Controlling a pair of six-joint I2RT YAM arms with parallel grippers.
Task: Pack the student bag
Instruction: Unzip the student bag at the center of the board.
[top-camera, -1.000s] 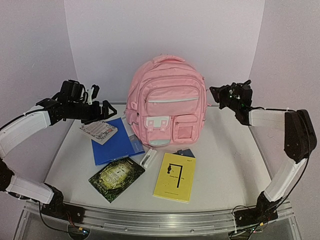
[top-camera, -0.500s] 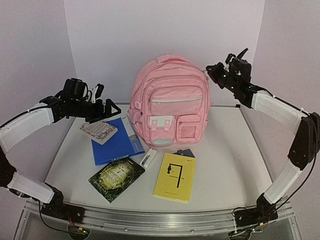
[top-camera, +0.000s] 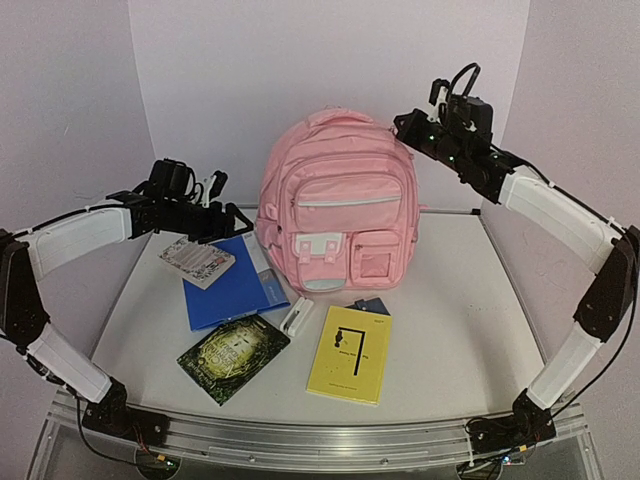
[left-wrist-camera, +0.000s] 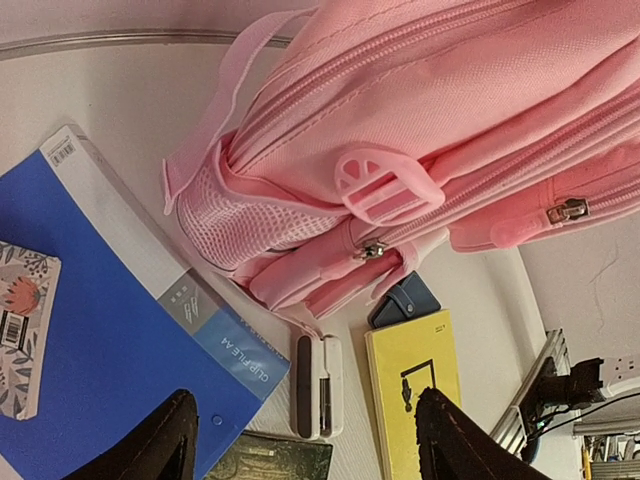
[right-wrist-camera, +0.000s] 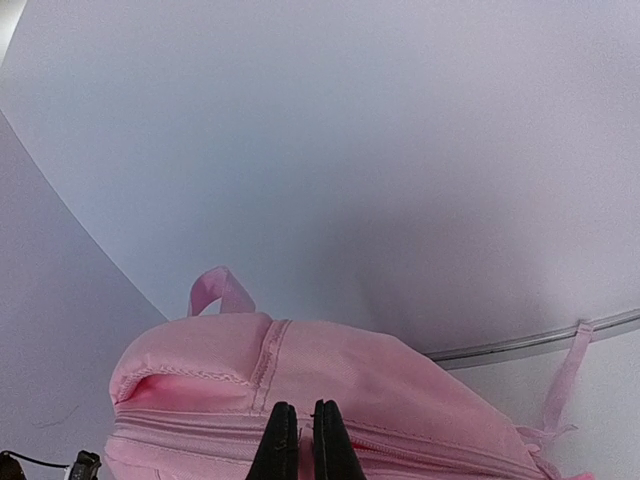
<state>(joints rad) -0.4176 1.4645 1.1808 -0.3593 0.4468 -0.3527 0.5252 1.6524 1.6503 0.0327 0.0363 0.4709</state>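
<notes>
The student bag (top-camera: 335, 205), a big pink backpack, stands upright at the back middle of the table. My left gripper (top-camera: 232, 200) hovers open just left of the bag's side, with nothing between its fingers. In the left wrist view it (left-wrist-camera: 305, 400) looks along the bag's mesh side pocket (left-wrist-camera: 230, 225) and a pink buckle (left-wrist-camera: 385, 185). My right gripper (top-camera: 400, 121) is up at the bag's top right corner. In the right wrist view its fingers (right-wrist-camera: 300, 412) are shut, tips against the zip line of the bag (right-wrist-camera: 330, 370). Whether they pinch anything is unclear.
In front of the bag lie a blue clip file (top-camera: 235, 285), a floral notebook (top-camera: 197, 262), a dark green book (top-camera: 233, 355), a small white case (top-camera: 297, 317), a yellow book (top-camera: 350, 353) and a dark blue pouch (top-camera: 372, 305). White walls stand close behind.
My right arm has risen and swung left from beside the bag to its top right corner. My left gripper has moved right toward the bag's side, its fingers slightly narrower.
</notes>
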